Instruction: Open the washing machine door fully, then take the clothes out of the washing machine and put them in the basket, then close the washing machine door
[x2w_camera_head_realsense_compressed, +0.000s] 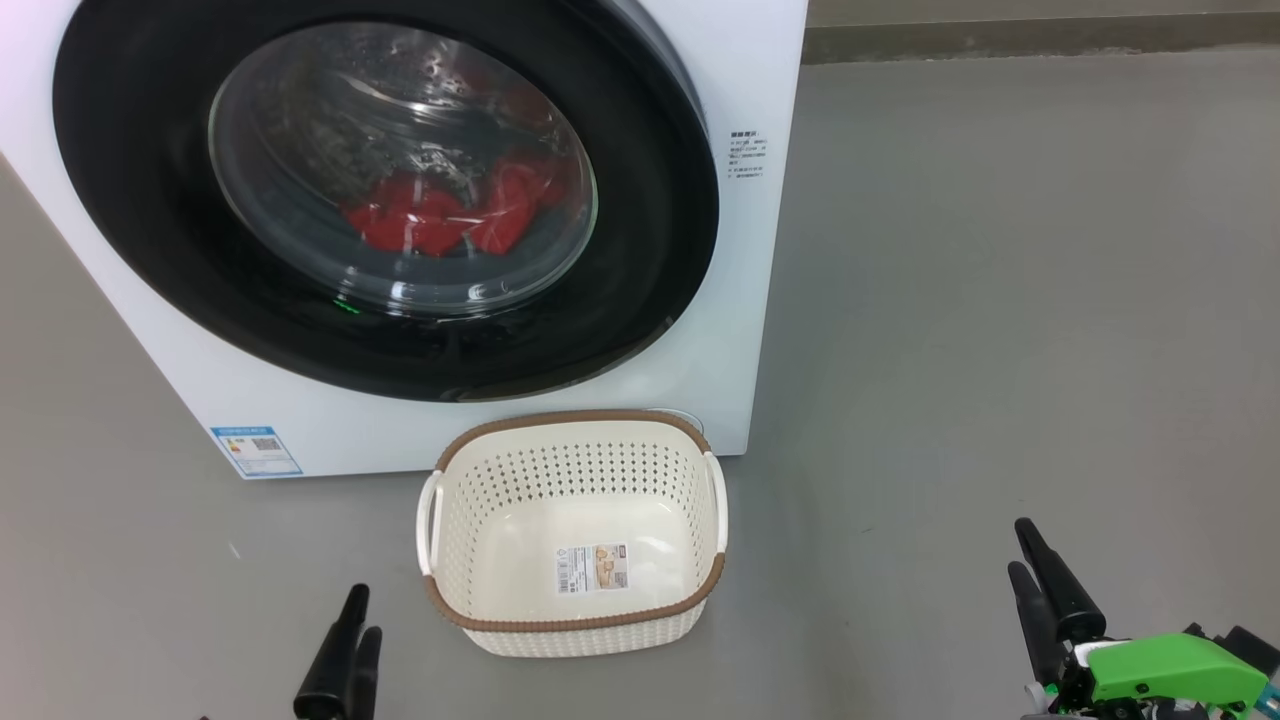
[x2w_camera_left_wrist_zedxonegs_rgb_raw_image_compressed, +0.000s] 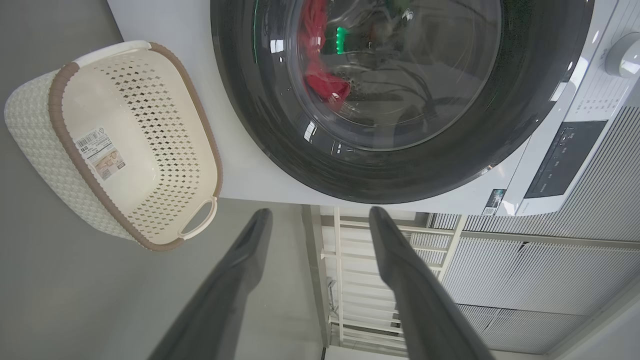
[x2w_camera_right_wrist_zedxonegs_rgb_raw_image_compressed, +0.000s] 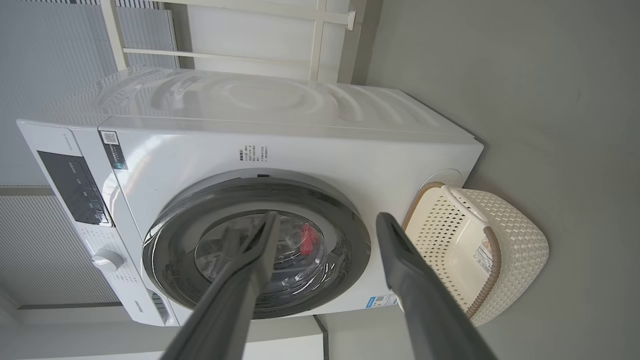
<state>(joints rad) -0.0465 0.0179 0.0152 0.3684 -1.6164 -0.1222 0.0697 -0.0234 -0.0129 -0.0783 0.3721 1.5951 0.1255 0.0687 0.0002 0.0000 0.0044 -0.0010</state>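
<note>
The white washing machine (x2w_camera_head_realsense_compressed: 765, 250) stands ahead on the floor. Its door (x2w_camera_head_realsense_compressed: 140, 200), black-rimmed with a glass bowl, is closed flat against the front. Behind the glass lie the red clothes (x2w_camera_head_realsense_compressed: 430, 215), low in the drum. The cream basket (x2w_camera_head_realsense_compressed: 570, 420) sits empty on the floor just before the machine. My left gripper (x2w_camera_head_realsense_compressed: 364, 612) is low at the left of the basket, and the left wrist view shows it open (x2w_camera_left_wrist_zedxonegs_rgb_raw_image_compressed: 320, 212) with nothing held. My right gripper (x2w_camera_head_realsense_compressed: 1019, 547) is at the lower right, far from the basket, also open (x2w_camera_right_wrist_zedxonegs_rgb_raw_image_compressed: 327, 216) and empty.
Grey floor (x2w_camera_head_realsense_compressed: 1000, 300) spreads to the right of the machine, up to a wall skirting (x2w_camera_head_realsense_compressed: 1040, 40). A white frame (x2w_camera_left_wrist_zedxonegs_rgb_raw_image_compressed: 340, 280) and ribbed panels (x2w_camera_left_wrist_zedxonegs_rgb_raw_image_compressed: 525, 280) stand beside the machine. Its control panel (x2w_camera_right_wrist_zedxonegs_rgb_raw_image_compressed: 75, 187) and knob (x2w_camera_right_wrist_zedxonegs_rgb_raw_image_compressed: 106, 260) sit above the door.
</note>
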